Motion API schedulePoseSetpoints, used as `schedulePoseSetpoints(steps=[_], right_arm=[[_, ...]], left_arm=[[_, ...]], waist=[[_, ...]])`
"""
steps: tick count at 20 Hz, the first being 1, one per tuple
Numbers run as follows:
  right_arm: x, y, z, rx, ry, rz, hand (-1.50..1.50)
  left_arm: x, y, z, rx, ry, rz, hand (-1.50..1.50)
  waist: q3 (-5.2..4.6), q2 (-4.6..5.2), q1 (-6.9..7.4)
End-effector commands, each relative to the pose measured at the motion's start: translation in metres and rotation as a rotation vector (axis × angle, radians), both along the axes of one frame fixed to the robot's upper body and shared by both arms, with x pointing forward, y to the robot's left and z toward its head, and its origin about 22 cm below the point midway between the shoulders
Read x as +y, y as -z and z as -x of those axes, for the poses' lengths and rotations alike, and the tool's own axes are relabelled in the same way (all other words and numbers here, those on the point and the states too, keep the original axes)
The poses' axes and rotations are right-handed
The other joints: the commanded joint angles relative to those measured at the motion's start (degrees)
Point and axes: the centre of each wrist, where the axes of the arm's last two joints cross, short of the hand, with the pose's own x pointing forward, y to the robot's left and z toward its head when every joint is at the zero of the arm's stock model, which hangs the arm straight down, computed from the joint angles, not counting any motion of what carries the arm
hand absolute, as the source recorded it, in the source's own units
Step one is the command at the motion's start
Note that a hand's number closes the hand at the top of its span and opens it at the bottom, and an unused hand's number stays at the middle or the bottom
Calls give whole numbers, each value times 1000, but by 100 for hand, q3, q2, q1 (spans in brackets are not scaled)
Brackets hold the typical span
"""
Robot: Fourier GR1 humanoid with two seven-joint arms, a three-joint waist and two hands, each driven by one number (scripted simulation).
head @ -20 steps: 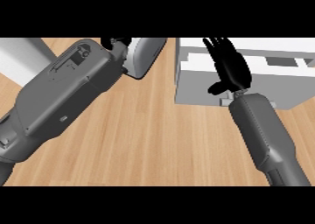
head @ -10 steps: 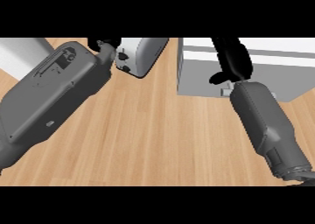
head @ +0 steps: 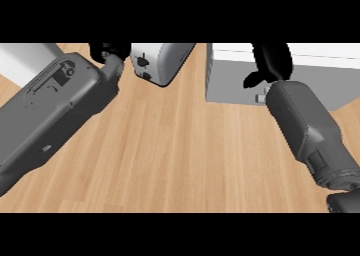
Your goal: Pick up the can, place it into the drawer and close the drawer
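No can shows in the head view. The white drawer unit (head: 231, 80) stands at the upper right, showing a pale top and a grey side face; no open drawer interior is visible. My right hand (head: 271, 62) lies over it with straight fingers pointing away, the tips cut off by the view's top edge and the thumb out to the left. Only a black sliver of my left hand (head: 109, 50) shows at the top, beyond the large grey left forearm (head: 54, 115).
A grey and white appliance (head: 161, 62) sits at the top middle, right beside my left hand. A white block (head: 20, 57) fills the upper left corner. Wooden counter top (head: 190, 160) spreads between the two forearms.
The right arm has moved farther away, towards the view's top, and the left arm has moved to the left. The right hand has slid up over the drawer unit, and the drawer's open compartments seen earlier no longer show.
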Motion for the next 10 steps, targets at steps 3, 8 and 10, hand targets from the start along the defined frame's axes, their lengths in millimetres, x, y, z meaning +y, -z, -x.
schedulePoseSetpoints(steps=[3,8,10], right_arm=[[0,-31,-13,-56,38,-11,-150],[-7,-48,-19,-42,62,-3,-150],[-4,-62,-23,-32,57,-14,-150]], left_arm=[[0,-2,5,0,17,5,-150],[-2,-4,9,-6,26,0,-150],[7,0,11,-5,30,-8,-150]], waist=[[12,55,105],[15,94,193],[10,75,209]])
